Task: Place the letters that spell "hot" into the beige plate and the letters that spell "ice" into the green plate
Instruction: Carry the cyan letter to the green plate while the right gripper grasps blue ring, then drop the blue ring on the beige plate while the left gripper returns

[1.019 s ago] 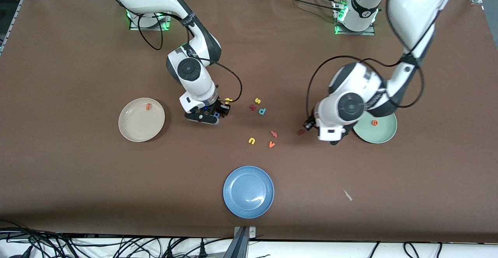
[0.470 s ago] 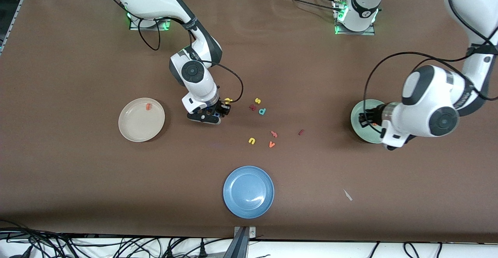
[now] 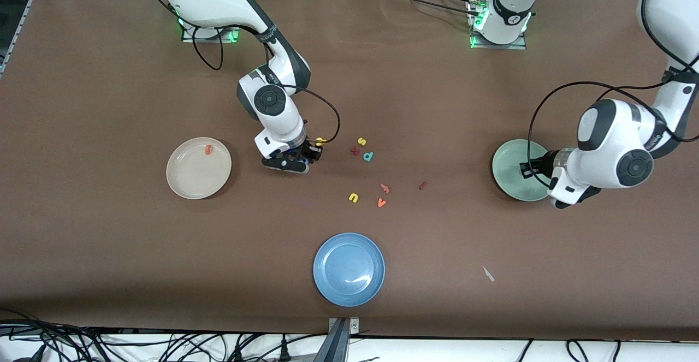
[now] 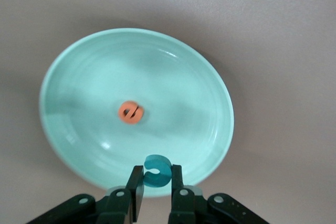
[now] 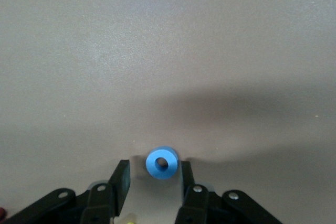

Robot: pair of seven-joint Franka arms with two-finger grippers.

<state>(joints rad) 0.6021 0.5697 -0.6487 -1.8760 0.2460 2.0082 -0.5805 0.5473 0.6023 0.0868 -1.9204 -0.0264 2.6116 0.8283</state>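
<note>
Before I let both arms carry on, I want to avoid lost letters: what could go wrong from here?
1. The left gripper, shut on the teal c, hangs over the green plate's middle; released too far from there, the c might land outside.
2. The right gripper's fingers straddle the blue o without touching it, so closing off-centre could flick it away.
3. The yellow h lies right beside that gripper and may get knocked.

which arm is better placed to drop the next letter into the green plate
Left. Its claw is shut on the teal c and hangs over the middle of the green plate, where the orange e already lies. The right claw is down at the blue o, toward the beige plate.
</note>
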